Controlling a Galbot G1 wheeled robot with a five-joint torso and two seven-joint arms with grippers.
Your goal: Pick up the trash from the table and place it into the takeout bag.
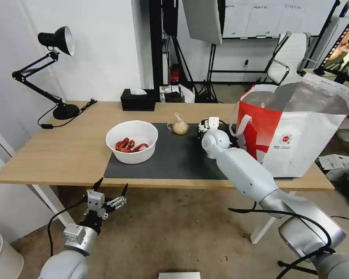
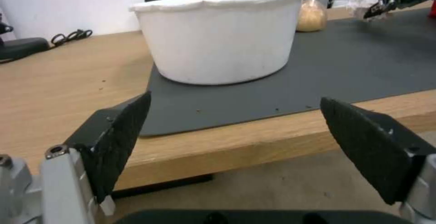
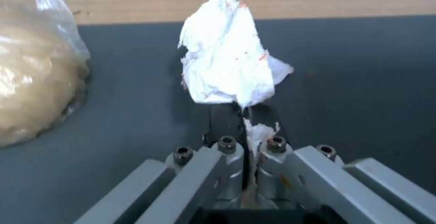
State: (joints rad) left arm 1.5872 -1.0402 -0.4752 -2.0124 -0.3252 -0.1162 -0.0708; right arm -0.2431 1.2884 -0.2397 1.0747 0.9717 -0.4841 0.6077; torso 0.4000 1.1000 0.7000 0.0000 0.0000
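Observation:
The white bowl of red crayfish shells stands on the left of the dark mat on the table. Beside it lies the knotted beige bag. My right gripper is over the mat between that bag and the red-and-white takeout bag. In the right wrist view the right gripper is shut on the crumpled white tissue, with the beige bag close by. My left gripper hangs open just off the table's front edge, facing the bowl.
A black tissue box and a black desk lamp with its cable stand along the table's back edge. The takeout bag stands open at the table's right end. An office chair and light stands are behind.

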